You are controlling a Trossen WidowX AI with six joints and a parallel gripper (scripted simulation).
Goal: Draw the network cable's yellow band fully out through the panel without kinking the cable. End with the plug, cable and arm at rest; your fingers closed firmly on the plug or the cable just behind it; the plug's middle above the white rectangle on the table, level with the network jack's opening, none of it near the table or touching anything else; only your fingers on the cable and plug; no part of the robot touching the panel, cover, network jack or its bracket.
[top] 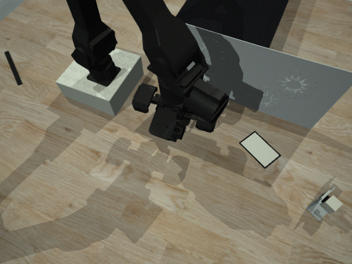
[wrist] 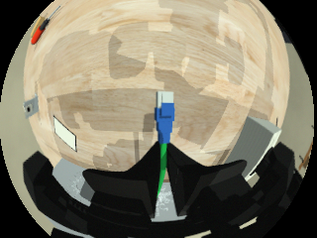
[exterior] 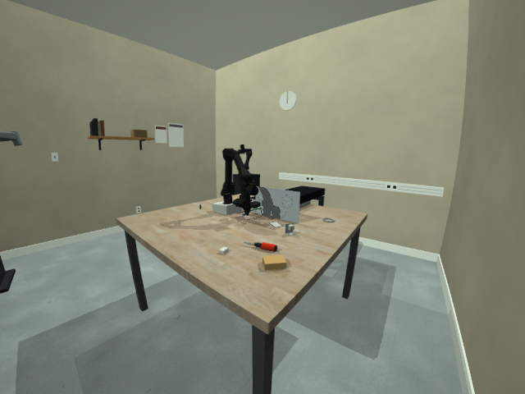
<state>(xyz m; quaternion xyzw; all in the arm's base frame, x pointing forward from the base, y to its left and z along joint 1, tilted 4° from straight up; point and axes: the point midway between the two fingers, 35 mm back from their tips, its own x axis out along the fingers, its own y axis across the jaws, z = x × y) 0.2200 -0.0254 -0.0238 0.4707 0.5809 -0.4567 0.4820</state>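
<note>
My gripper [top: 168, 132] [wrist: 161, 144] is shut on the green network cable [wrist: 160, 171] just behind its blue boot [wrist: 164, 122]. The clear plug [wrist: 165, 99] sticks out ahead of the fingers, above the wooden table. In the top view the arm hides the plug and cable. The gripper hangs in front of the grey panel [top: 284, 93] [exterior: 283, 204], left of the white rectangle [top: 259, 149] [wrist: 65, 134]. The network jack on its bracket [top: 325, 204] [exterior: 289, 229] [wrist: 30, 107] stands farther right, around the table's middle. The yellow band is not in view.
The arm stands on a pale block [top: 96, 88] [wrist: 261, 142] left of the gripper. A black box [top: 232, 17] [exterior: 306, 193] stands behind the panel. A black strip [top: 12, 68] lies far left. A red screwdriver [exterior: 260, 245] [wrist: 40, 28], a small white block [exterior: 223, 250] and a tan block [exterior: 274, 262] lie toward the front.
</note>
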